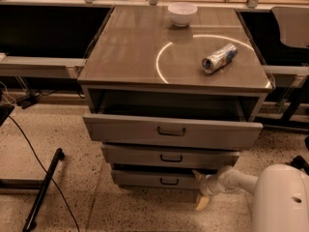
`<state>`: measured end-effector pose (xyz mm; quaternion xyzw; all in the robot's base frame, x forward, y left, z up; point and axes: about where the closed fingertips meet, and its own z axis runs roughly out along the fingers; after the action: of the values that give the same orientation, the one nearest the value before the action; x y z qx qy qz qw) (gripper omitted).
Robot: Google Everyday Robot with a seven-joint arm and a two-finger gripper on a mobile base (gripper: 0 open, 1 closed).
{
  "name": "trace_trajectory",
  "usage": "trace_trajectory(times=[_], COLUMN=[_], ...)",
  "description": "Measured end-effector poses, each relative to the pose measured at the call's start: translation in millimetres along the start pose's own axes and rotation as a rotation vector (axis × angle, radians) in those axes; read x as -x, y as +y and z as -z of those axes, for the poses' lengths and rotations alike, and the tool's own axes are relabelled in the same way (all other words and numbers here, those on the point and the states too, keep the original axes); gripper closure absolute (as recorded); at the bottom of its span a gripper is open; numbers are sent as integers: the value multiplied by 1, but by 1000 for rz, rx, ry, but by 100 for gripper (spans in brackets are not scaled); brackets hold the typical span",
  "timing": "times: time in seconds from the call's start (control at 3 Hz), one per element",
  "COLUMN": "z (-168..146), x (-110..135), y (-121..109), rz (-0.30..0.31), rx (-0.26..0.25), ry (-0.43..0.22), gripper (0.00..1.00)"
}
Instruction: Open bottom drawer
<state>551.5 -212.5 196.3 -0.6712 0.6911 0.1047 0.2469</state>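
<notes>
The grey cabinet has three drawers, all partly out. The bottom drawer (154, 179) is the lowest, with a small dark bar handle (169, 181) at its centre; it stands out only a little. My gripper (200, 189) is low by the floor at the drawer's right end, right of the handle. It is open, with one fingertip (197, 174) against the drawer front's top right edge and the other below, near the floor. It holds nothing.
The top drawer (171, 132) and the middle drawer (170, 157) overhang the bottom one. A white bowl (182, 13) and a lying can (219, 58) are on the cabinet top. My white arm (280, 199) fills the lower right. A black stand leg (43, 190) lies on the floor at left.
</notes>
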Motion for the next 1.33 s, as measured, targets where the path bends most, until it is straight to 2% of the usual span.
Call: trace_trajectory(times=[0.33,1.0,1.33], z=[-10,-23,-21], x=[-12,-33,-29], y=[-18,-24,-10], rz=[-30,-82,-76], rx=[-24,-28,-18], ry=[28,62,68], gripper=[0,37,42])
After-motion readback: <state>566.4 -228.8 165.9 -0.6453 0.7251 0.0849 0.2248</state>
